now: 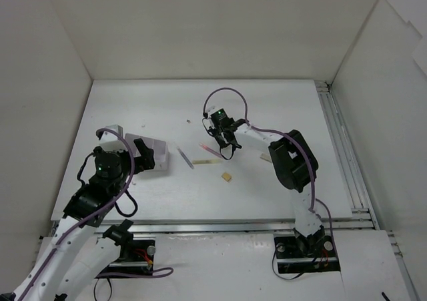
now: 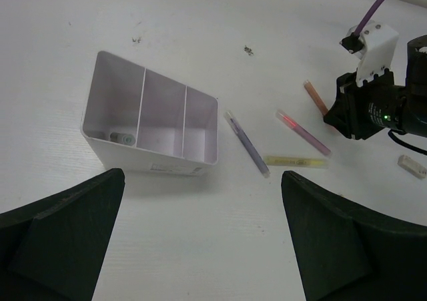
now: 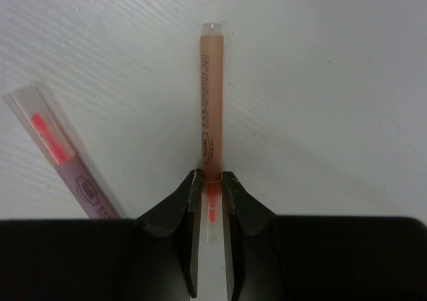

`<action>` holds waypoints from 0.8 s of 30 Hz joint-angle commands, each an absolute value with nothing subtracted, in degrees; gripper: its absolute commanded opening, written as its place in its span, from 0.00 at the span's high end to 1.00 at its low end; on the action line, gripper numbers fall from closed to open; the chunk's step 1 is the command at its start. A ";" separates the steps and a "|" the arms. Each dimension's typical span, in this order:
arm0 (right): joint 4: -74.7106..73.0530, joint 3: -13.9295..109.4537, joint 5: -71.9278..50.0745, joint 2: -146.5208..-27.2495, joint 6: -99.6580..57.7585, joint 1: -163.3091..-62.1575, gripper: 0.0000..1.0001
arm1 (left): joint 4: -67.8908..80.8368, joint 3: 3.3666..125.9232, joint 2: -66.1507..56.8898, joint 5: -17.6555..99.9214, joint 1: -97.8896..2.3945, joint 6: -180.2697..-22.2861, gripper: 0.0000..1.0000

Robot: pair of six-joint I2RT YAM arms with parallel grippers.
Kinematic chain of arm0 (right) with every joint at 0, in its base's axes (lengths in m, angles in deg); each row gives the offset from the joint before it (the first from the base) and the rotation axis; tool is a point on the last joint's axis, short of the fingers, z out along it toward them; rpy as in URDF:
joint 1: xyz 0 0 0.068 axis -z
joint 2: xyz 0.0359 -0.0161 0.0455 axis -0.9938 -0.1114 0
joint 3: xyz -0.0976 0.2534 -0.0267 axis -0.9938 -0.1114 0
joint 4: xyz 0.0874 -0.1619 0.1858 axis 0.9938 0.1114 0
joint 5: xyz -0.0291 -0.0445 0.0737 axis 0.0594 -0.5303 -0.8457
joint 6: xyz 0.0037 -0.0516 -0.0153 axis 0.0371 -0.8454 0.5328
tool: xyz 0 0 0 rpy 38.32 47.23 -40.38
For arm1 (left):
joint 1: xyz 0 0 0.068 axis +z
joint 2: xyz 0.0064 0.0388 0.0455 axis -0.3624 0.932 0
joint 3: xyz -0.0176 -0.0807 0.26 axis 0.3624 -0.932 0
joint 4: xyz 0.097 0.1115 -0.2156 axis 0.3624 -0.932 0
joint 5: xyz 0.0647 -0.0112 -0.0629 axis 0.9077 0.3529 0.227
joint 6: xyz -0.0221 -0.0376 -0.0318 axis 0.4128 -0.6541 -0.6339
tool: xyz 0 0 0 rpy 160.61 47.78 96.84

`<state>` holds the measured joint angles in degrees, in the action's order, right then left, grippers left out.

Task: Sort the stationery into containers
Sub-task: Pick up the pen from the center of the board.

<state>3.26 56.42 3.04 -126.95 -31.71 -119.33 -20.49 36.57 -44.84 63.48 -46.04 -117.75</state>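
From above, my right claw (image 1: 223,141) is covering the peach-orange pen (image 3: 212,101) almost wholly. The yellow pen (image 2: 295,161) is plainly showing there, and my left arm is hiding part of the white box (image 2: 150,164). In my right wrist view the claw's own body is cutting off the near end of the pink pen (image 3: 60,161). Inside the box only the end of a grey-green piece (image 2: 122,138) is showing, in the leftmost of three compartments as my left wrist sees it. I cannot tell what it is.

I am pinching the peach-orange pen in my right claw, jaws nearly together, close to its near end. Whether it is resting on the table (image 1: 280,114) I cannot tell. Its long axis is running straight away from my wrist, clear cap farthest, a red-tinted clear tip sitting between my fingers (image 3: 183,207). It is looking thin and straight, with small print along the barrel.

The pink pen is lying just beside it, slanting. The purple pen (image 2: 247,143) is lying near the box, not touching it. The tan eraser (image 1: 227,177) and off-white eraser (image 1: 266,157) are lying apart. My left claw (image 2: 202,177) is hanging wide open near the box, holding nothing.
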 commanded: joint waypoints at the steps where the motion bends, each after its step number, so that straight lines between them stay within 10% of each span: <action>1: 6.05 55.27 3.49 -120.07 -33.30 -118.68 0.96 | -18.22 40.20 -43.13 61.97 -46.38 -115.98 0.00; 16: 0.42 38.93 -27.53 -95.72 -31.82 -119.82 1.00 | -10.49 42.40 -39.08 41.33 -46.99 -114.14 0.00; 24: 11.32 42.79 -50.71 -96.86 -16.70 -116.30 1.00 | -5.31 39.67 -40.13 15.90 -51.39 -79.71 0.00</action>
<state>8.16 39.85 -37.57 -96.94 -23.86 -117.60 -11.99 39.04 -39.00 26.00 -50.39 -94.93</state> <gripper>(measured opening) 0.126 0.996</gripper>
